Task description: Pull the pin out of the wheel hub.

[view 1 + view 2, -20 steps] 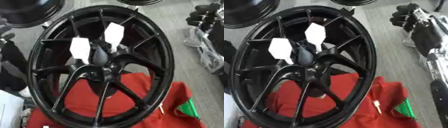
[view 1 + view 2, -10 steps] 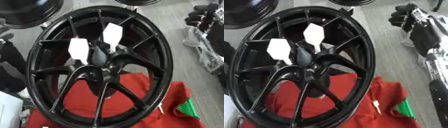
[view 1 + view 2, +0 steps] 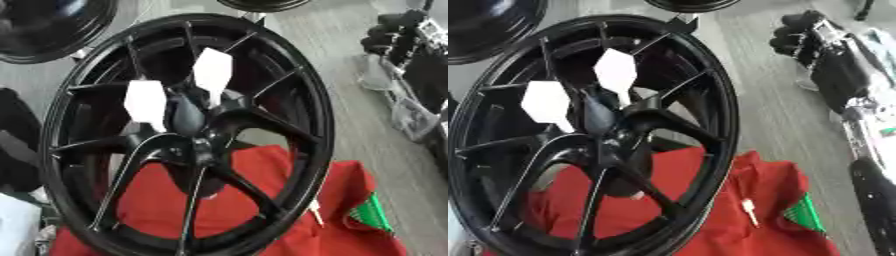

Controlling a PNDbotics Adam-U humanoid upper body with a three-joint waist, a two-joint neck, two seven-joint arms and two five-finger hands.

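A large black spoked wheel [image 3: 289, 85] fills the view, resting on a red cloth [image 3: 166, 200]. At its hub [image 3: 188, 117] two pins with flat white six-sided heads stick out: one on the left [image 3: 145, 99], one upper right [image 3: 213, 70]. My right hand [image 3: 798, 35] hangs at the upper right, off the wheel's rim and well away from the hub, its black fingers curled with nothing in them. My left hand does not show.
A small pale pin [image 3: 748, 209] lies on the red cloth beside a green piece [image 3: 802, 216]. Other black rims stand at the top left [image 3: 52, 30] and top middle [image 3: 262, 4]. A dark shape [image 3: 16, 150] sits at the left edge behind the wheel.
The whole picture has drifted slightly left, so the camera moved. The wheel, the pins and the right hand keep their places relative to each other.
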